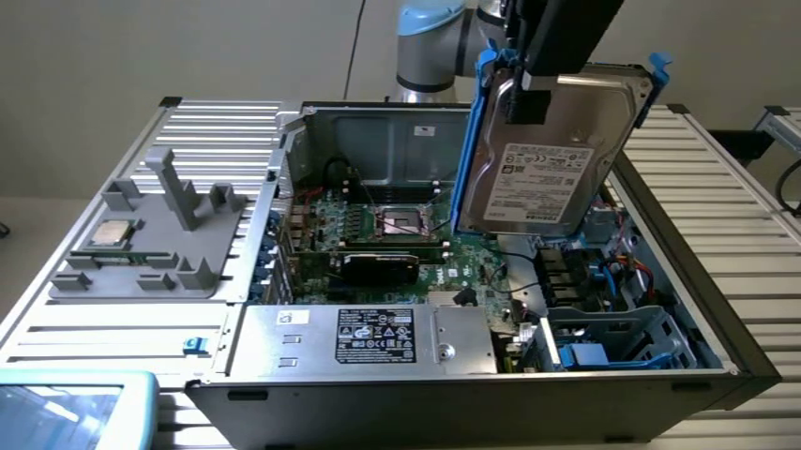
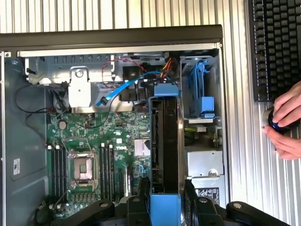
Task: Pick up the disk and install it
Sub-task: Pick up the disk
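The disk (image 1: 541, 183), a silver-grey hard drive with a white label and blue rails, hangs upright above the right half of the open computer case (image 1: 501, 403). My gripper (image 1: 532, 98) comes down from above and is shut on the disk's upper end. In the wrist view the disk (image 2: 165, 141) appears edge-on between my fingers (image 2: 141, 200), over the space between the motherboard (image 2: 94, 150) and the blue drive cage (image 2: 200, 89). The disk is held clear of the case floor.
A drive cage (image 1: 626, 337) with blue parts sits in the case's front right corner, beside a silver box with a black label (image 1: 363, 337). A grey fixture (image 1: 150, 244) holding a small square chip (image 1: 115, 230) stands at the exterior view's left. A person's hand (image 2: 287, 122) rests near a keyboard (image 2: 275, 42).
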Available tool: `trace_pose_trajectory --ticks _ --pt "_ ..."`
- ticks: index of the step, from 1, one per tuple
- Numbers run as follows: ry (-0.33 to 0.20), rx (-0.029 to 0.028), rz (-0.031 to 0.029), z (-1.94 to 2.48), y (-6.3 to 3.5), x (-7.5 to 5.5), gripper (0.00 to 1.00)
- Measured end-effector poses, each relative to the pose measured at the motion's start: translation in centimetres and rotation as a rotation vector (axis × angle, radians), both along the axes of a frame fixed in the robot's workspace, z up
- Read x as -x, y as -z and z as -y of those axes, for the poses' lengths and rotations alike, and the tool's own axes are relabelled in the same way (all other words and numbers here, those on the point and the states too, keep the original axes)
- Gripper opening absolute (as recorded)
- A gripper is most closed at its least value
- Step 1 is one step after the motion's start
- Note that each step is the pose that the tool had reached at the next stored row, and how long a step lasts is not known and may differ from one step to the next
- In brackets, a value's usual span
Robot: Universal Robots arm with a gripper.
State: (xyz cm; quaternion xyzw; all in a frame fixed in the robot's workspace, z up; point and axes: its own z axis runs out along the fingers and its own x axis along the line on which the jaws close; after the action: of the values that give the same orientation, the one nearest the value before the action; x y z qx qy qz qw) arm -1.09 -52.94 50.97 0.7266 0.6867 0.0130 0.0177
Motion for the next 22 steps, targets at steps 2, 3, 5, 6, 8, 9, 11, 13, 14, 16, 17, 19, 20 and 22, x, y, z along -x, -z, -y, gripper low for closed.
trace_pose_trajectory --ticks 2,3,5,6,8,9,11,13,14,16,17,19,20,22 --pt "0.0 0.0001 0.0 0.49 0.0 -0.4 0.37" --pt "0.0 0.0 -0.0001 0.74 0.0 -0.6 0.37" --pt "0.0 0.0001 0.0 1.19 0.0 -0.9 0.37" --pt "0.0 0.0 0.0 1.41 0.0 -1.0 0.37" --pt "0.0 0.0 0.0 1.84 0.0 -1.3 0.37" --pt "0.0 0.0 0.0 2.06 0.0 -1.4 0.37" --pt "0.0 -0.0001 0.0 2.49 0.0 -1.6 0.37" --pt "0.0 -0.0002 0.0 2.93 0.0 -1.8 0.37" --pt "0.0 -0.0002 0.0 3.15 0.0 -1.9 0.37" --pt "0.0 -0.0005 0.0 3.58 0.0 -2.2 0.37" --pt "0.0 -0.0007 0.0 3.78 0.0 -2.3 0.37" --pt "0.0 -0.0008 0.0 4.21 0.0 -2.6 0.37" --pt "0.0 -0.0007 0.0 4.43 0.0 -2.7 0.37" --pt "0.0 -0.0009 0.0 4.87 0.0 -3.0 0.37"
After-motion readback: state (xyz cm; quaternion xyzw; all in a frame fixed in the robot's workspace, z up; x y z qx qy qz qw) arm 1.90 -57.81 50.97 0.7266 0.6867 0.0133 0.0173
